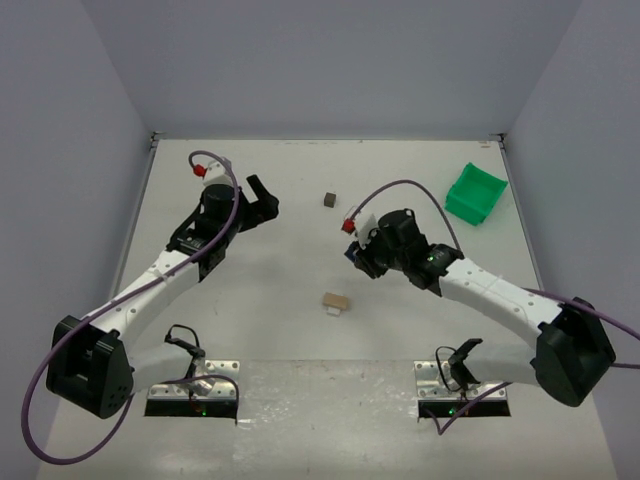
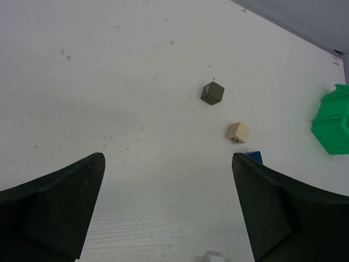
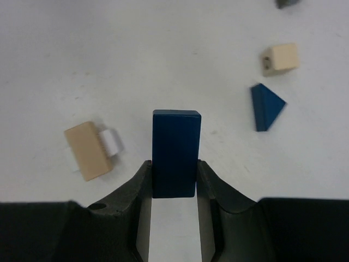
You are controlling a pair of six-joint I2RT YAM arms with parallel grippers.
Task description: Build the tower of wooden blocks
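Near the middle of the worktop (image 1: 250,330) lies a tan block (image 3: 87,150), resting crosswise on a small white block (image 3: 112,143). This pair is the only stacked part of the wood block tower so far; the other pieces lie apart from it.

Just beyond the tan block, towards the back wall, hangs the right tool (image 3: 174,164). It is clenched on a dark blue block (image 3: 175,153), which stands up out of the two fingers, gripped by its lower end.

In the right wrist view, a blue wedge (image 3: 266,105) lies flat to the right of the tan block and well apart from it. A beige cube (image 3: 281,58) sits near the wedge, on the side away from the tan block. One face of the cube carries a dark printed character, too small to read with any certainty.

Farther from the tan block, past the beige cube, sits a dark grey-brown cube (image 1: 329,199) on its own. No writing can be made out on it.

Beyond the tan block and to its left hovers the left tool (image 2: 168,158), its fingers spread wide and holding nothing.

A green bin (image 1: 476,193) stands well to the right of the tan block, near the back right corner.
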